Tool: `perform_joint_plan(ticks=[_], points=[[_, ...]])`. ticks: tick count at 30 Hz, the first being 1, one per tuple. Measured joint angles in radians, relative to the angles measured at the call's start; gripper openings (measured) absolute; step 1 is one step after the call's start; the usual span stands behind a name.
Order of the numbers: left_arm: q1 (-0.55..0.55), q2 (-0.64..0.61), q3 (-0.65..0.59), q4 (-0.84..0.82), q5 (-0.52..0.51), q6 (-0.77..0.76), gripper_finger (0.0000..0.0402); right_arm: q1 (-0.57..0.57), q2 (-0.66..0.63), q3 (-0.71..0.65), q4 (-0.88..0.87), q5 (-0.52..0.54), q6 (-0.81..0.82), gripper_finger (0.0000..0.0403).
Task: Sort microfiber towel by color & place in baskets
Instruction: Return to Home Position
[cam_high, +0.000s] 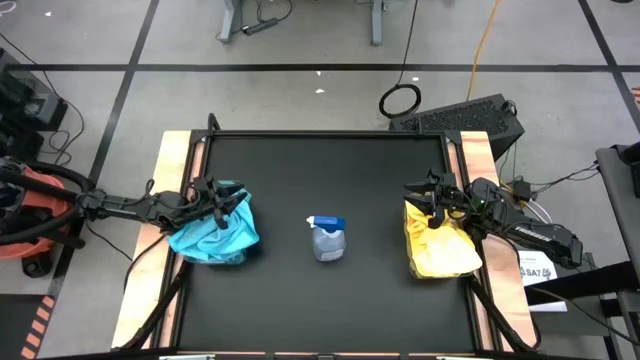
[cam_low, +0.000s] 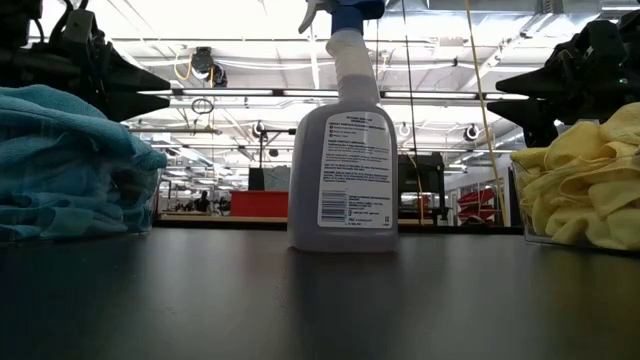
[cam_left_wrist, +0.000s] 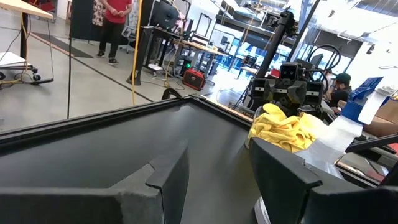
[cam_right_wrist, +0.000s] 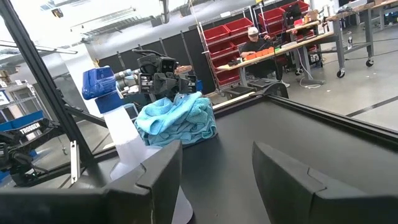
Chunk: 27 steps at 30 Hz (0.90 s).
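The teal-blue towels (cam_high: 213, 236) lie heaped in the left basket (cam_low: 140, 205) near the table's left edge; they also show in the right wrist view (cam_right_wrist: 177, 118). The yellow towels (cam_high: 438, 245) fill the right basket (cam_low: 530, 215) near the right edge, and the left wrist view shows the yellow pile (cam_left_wrist: 284, 127). My left gripper (cam_high: 222, 200) hovers open above the blue pile's far side. My right gripper (cam_high: 427, 198) hovers open above the yellow pile's far side. Each wrist view shows its own fingers apart with nothing between them.
A grey spray bottle with a blue top (cam_high: 328, 238) stands upright at the table's middle, between the two baskets; the low view shows its label (cam_low: 355, 170). Bare black tabletop (cam_high: 320, 170) lies on the far side. People stand in the room beyond.
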Motion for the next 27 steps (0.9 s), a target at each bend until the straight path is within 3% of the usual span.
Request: perform_joint_plan(ticks=[27], points=[[0.000,0.000,0.000,0.000,0.000,-0.001,0.0175,0.000,0.000,0.000,0.000,0.000,0.000,0.0187]])
